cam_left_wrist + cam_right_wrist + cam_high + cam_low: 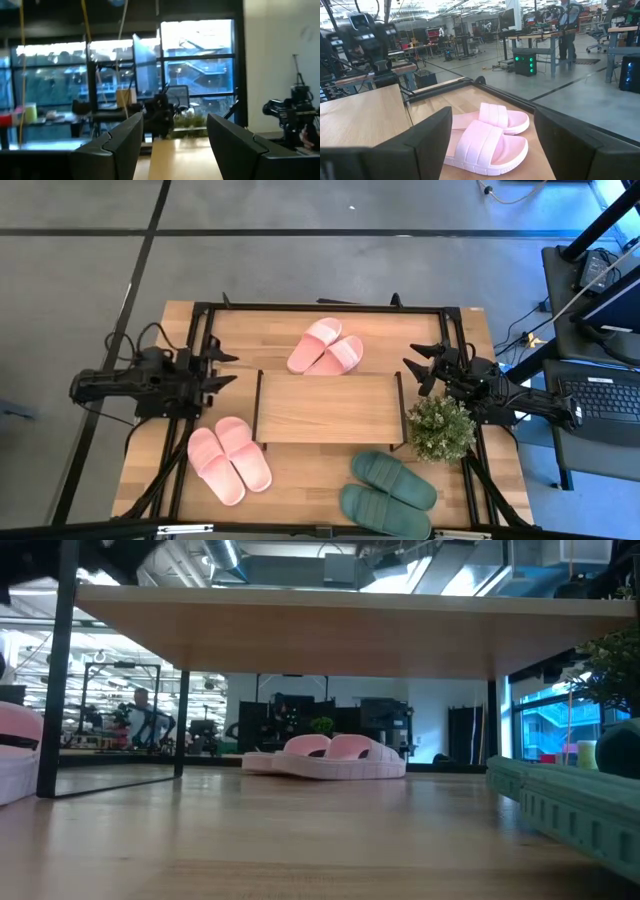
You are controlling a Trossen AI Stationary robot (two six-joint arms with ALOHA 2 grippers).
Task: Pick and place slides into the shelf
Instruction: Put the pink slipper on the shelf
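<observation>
High view: three pairs of slides are counted on the bench, none yet shelved. One pink pair (326,347) lies by the far edge, a second pink pair (229,459) near the front left corner, the green pair (387,493) at the front edge. One shelf (328,408) stands mid-bench, its top bare, one plant (441,427) beside it. Left pincer (226,368) and right pincer (414,364) are held wide, gripping nothing; all placing is judged left.
</observation>
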